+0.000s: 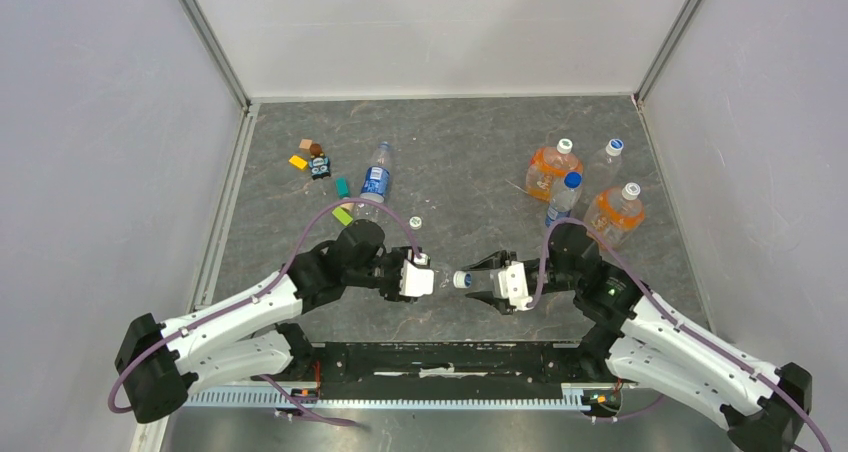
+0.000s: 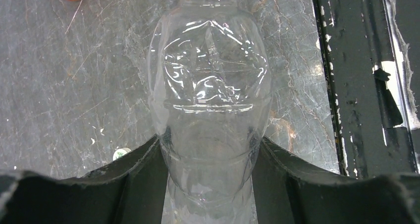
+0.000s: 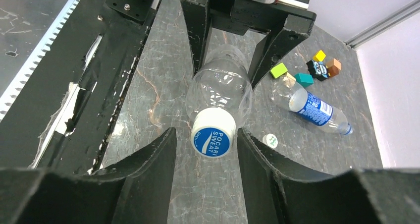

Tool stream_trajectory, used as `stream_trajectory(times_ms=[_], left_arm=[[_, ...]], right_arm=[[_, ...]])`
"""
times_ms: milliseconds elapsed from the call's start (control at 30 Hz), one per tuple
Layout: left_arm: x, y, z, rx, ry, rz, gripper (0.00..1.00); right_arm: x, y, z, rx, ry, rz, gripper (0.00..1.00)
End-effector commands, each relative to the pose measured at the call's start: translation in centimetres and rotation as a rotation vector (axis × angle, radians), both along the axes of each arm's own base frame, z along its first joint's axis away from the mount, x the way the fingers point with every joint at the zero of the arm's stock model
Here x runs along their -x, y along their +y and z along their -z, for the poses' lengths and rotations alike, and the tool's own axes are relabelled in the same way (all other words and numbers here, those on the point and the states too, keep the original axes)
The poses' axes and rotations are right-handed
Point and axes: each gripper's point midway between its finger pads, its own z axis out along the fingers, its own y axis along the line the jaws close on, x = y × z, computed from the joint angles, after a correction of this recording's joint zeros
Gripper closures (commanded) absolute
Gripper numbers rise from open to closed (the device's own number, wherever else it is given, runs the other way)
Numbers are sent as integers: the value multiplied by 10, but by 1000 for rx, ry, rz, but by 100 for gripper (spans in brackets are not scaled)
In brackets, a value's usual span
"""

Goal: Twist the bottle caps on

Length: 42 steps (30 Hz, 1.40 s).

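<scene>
At the near middle of the bench, the left gripper is closed firmly on the unlabelled clear bottle, holding it tilted with its mouth up to the right. The white Pocari Sweat cap sits on that mouth between the fingers of the right gripper, which is slightly open, with a small gap beside the cap. The blue-label bottle lies at the far left, with the second white cap near it.

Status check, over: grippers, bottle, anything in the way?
Left gripper shut on unlabelled bottle, held tilted, mouth up. Right gripper open, straddling cap on its mouth, not touching. Second cap and labelled bottle lie aside, nothing in the way.
</scene>
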Motion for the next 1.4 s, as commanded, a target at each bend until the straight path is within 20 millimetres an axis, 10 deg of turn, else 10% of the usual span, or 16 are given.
stream_trajectory(times_ms=[0,567,933,1200,1367], left_arm=[[2,-12,-28,82,18,23,98],[-23,-8,-31,103,-70,-94,98],[-42,-2,-39,107,-256,-209,98],[-54,9,-47,102,-392,-321,98],[-58,4,-55,190,-327,-397,98]], right_arm=[[-2,3,-11,-15,-45,-14,48],[-21,18,-21,-137,251,159,100],[-50,21,28,-87,630,454,100],[-65,18,10,-205,730,569,100],[-75,8,-17,-286,704,631,50]])
